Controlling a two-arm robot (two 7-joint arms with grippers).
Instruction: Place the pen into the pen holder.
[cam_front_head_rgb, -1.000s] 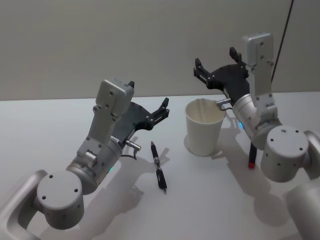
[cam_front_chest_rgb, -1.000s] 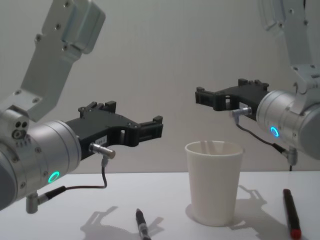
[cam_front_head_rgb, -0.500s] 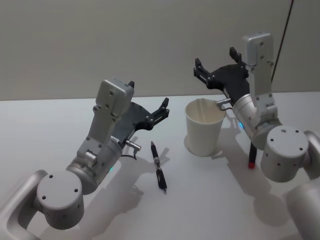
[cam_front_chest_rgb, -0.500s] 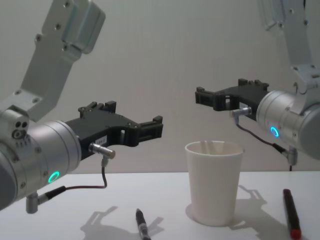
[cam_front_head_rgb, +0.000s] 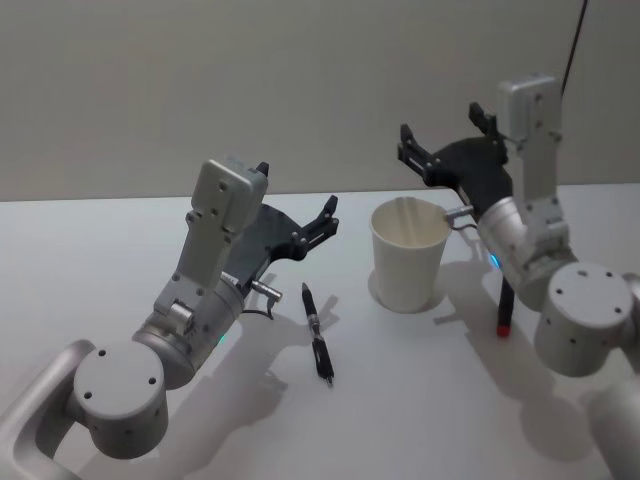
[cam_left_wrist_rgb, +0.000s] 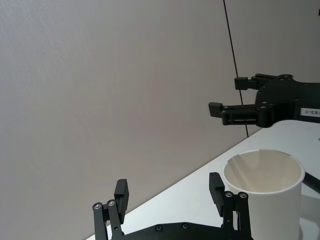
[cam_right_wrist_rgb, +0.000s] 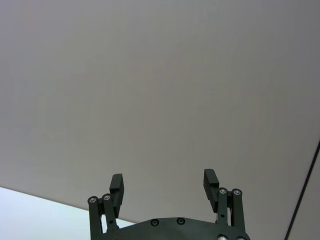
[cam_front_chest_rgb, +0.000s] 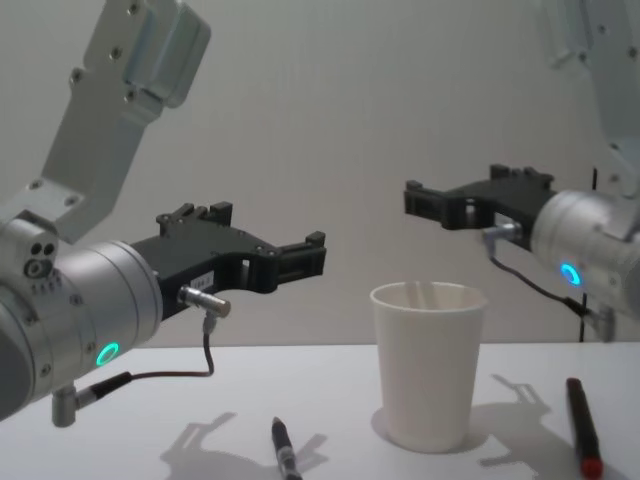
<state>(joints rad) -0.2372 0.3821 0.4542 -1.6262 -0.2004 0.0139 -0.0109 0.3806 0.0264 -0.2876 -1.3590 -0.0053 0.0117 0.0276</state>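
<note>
A black pen (cam_front_head_rgb: 316, 333) lies on the white table (cam_front_head_rgb: 90, 260), left of the pen holder (cam_front_head_rgb: 408, 255), a white paper cup standing upright. The chest view shows the pen's tip end (cam_front_chest_rgb: 284, 450) and the pen holder (cam_front_chest_rgb: 428, 365). My left gripper (cam_front_head_rgb: 297, 190) hovers open and empty above the table, behind the pen; in its wrist view its fingers (cam_left_wrist_rgb: 216, 186) are spread, with the pen holder (cam_left_wrist_rgb: 265, 190) ahead. My right gripper (cam_front_head_rgb: 441, 125) is open and empty in the air behind and above the pen holder's rim, and shows as (cam_right_wrist_rgb: 163, 178) in its own view.
A second dark pen with a red end (cam_front_head_rgb: 503, 310) lies on the table right of the cup, partly behind my right arm; the chest view shows it as (cam_front_chest_rgb: 583, 425). A thin black cable (cam_front_head_rgb: 574, 45) hangs at the back right. A plain wall stands behind the table.
My right arm has shifted to the right, carrying its open gripper a little right. The left arm, both pens and the cup have not moved.
</note>
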